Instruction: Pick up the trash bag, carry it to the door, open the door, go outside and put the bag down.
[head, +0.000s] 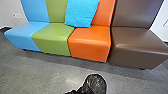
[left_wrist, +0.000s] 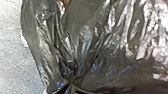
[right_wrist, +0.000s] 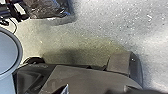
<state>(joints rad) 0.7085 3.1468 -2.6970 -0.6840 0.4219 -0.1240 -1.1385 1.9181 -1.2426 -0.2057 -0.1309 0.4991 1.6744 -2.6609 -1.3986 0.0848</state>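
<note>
1. Row of seats: standing beyond the grippers, limiting forward travel.
2. Grey floor: extending below the grippers, probably allowing smooth rolling.
3. Trash bag: occupying the space close to the left gripper; its thin, glossy film is probably behaving as soft, slippery and easily torn. Weight: unclear.
4. Gathered folds: likely offering the firmest hold.
5. Left gripper, right gripper: whether either is gripping anything, cannot tell.

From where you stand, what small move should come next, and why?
Probably a slight turn aside: the orange seat and green seat stand across the way ahead, with the black trash bag between them and me.
</note>
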